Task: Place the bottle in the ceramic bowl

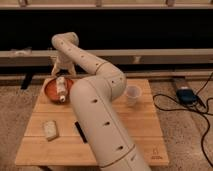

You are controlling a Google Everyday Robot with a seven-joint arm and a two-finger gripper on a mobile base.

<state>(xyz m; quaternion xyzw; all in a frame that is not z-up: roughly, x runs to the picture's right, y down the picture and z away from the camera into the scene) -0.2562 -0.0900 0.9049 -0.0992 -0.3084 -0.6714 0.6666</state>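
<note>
The white bottle (61, 88) lies on its side in the orange-red ceramic bowl (49, 90) at the table's back left corner, with its cap end pointing over the bowl's front rim. My gripper (61, 71) hangs just above the far side of the bowl. It is open and clear of the bottle. The arm reaches to it across the middle of the table from the front.
A translucent white cup (132, 94) stands at the back right of the wooden table (140, 135). A whitish block (50, 129) lies front left, with a dark strip (80, 131) beside the arm. A blue device (186, 95) and cables lie on the floor to the right.
</note>
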